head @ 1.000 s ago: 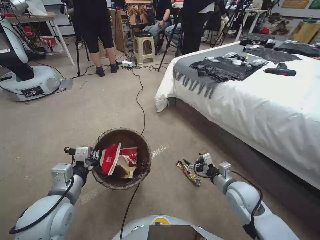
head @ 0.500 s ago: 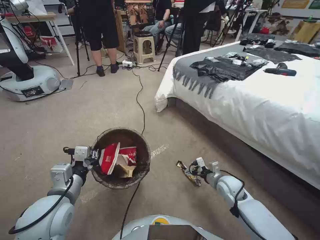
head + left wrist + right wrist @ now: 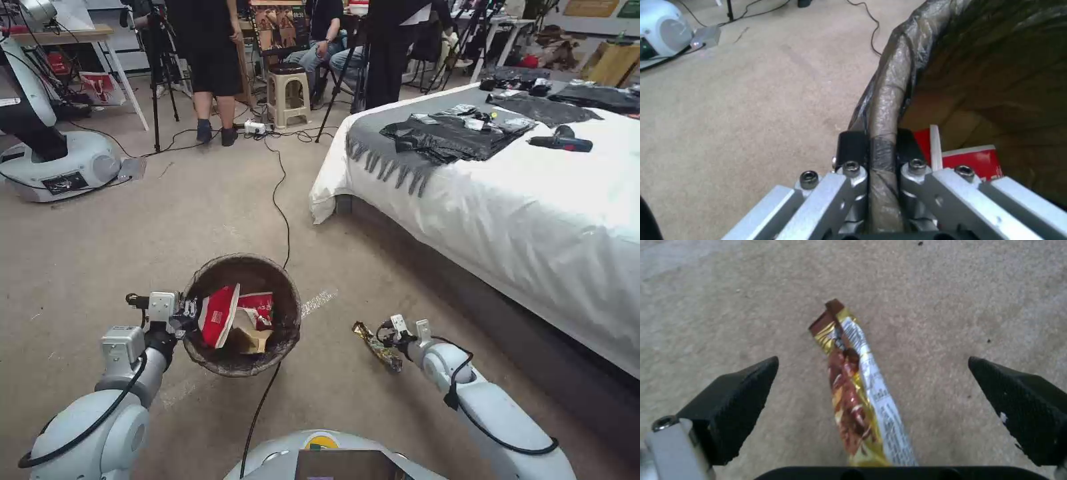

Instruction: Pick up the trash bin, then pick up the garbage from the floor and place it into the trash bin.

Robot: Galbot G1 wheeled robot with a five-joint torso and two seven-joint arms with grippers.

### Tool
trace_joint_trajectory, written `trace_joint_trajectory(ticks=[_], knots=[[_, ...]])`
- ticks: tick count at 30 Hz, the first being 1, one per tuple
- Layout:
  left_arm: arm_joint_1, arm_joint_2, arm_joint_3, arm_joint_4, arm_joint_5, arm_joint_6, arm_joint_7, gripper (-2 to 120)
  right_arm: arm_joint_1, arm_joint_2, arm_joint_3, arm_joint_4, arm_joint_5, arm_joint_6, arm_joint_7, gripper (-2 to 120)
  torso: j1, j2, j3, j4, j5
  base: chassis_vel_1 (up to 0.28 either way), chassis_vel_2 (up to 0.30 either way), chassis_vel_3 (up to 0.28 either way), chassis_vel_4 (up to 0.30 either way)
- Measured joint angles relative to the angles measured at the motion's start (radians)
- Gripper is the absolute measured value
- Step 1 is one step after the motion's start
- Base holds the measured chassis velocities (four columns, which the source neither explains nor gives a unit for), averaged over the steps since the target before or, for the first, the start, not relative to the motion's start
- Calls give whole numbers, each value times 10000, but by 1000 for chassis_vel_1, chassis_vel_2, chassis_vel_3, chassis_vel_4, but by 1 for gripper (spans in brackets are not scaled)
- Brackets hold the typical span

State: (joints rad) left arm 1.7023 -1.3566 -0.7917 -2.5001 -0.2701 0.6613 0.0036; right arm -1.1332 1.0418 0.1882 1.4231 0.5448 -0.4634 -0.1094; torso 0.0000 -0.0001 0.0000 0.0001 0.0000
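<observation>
A beige carpeted floor [image 3: 100, 253] runs beside a white-sheeted bed [image 3: 533, 213]. The left end effector [image 3: 876, 150] is clenched on the crinkled, bag-wrapped rim of the round trash bin [image 3: 241, 315], which holds red-and-white packets [image 3: 220, 317]. The right end effector [image 3: 871, 400] hangs released, its black fingers spread around a glossy foil snack wrapper [image 3: 856, 386] lying flat on the carpet.
</observation>
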Motion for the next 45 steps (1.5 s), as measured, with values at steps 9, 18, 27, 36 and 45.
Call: trace_joint_trajectory(ticks=[9, 18, 27, 36, 45], knots=[[-117, 4, 38, 0, -1, -5, 18, 3, 202, 216, -340, -411, -385, 89, 238, 100, 0, 0, 0, -2, 0, 0, 0, 0, 0], [-128, -16, 36, 0, -6, -15, 39, 3, 332, 425, -604, -840, -659, 114, 315, 100, 0, 0, 0, -1, 0, 0, 0, 0, 0], [-116, -12, 20, 0, -10, -25, 49, 3, 500, 842, -624, -1599, -783, 268, 293, 100, 0, 0, 0, -1, -1, 0, 0, 0, 0], [-140, -17, 46, 0, -7, -32, 48, 3, 550, 1081, -601, -1925, -825, 352, 279, 100, 0, 1, -2, -5, -8, 0, 0, 0, 0], [-157, -12, 41, 1, -8, -33, 55, 3, 525, 1181, -609, -1969, -915, 444, 399, 84, -2, 3, -3, -6, -11, 0, 0, 0, 0]])
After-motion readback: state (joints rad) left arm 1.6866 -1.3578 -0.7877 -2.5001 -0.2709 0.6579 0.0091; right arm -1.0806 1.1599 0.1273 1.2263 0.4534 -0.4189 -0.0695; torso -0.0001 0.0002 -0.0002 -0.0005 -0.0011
